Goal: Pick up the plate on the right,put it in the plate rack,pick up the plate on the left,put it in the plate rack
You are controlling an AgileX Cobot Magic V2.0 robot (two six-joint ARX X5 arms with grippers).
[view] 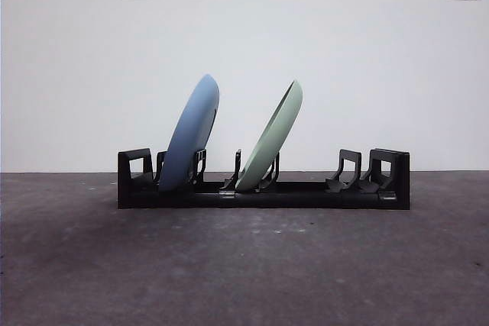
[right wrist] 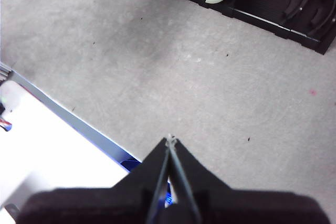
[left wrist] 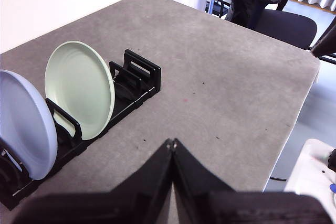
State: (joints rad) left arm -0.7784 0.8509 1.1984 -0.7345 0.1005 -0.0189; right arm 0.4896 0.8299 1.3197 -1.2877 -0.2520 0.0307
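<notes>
Front view: plate rack on grey bench, holding 2 tilted plates, blue plate at left, green plate mid-rack. Left pincer and right pincer both closed, empty, above bare bench.

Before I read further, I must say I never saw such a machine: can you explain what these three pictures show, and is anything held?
It is a robot with two arms at a table. One picture looks level across the gray table. There the black plate rack holds two leaning plates: a blue plate and a green plate. The other two pictures come from cameras on the wrists. The dark wedge at the bottom is that arm's grasping part: the left gripper and the right gripper. Both have their fingers closed together and hold nothing. Both hang above the table, away from the rack.
</notes>
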